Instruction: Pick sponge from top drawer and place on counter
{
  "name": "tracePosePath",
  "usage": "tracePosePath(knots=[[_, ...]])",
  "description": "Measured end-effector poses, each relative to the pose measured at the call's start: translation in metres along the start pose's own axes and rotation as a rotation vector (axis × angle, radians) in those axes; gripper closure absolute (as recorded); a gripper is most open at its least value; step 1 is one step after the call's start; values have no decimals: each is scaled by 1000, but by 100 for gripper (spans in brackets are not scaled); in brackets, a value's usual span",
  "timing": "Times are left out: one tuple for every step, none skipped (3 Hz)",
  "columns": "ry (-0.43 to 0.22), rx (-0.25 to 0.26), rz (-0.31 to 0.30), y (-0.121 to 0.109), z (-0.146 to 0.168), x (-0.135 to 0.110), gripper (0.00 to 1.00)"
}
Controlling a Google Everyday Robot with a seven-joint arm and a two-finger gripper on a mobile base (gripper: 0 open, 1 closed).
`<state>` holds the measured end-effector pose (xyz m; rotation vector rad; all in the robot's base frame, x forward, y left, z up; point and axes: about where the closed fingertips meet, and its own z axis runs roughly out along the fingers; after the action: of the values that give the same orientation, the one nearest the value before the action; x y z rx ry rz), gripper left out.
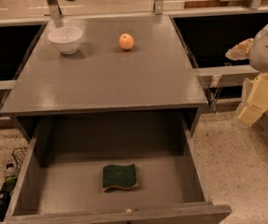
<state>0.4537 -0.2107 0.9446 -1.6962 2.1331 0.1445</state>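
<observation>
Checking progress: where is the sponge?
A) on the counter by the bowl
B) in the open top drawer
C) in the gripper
B: the sponge lies green face up inside the top drawer, while the gripper hangs right of the counter, far from it.

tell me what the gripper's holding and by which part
Nothing. The gripper hangs right of the counter, apart from the sponge, which lies flat in the open top drawer.
</observation>
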Motion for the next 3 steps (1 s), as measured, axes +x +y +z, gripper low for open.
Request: tracePosePath(knots=[[-6, -4, -1, 2, 1, 0, 0], [-57, -54, -11, 18, 17, 2, 0], [-57, -54, -11, 18, 17, 2, 0]])
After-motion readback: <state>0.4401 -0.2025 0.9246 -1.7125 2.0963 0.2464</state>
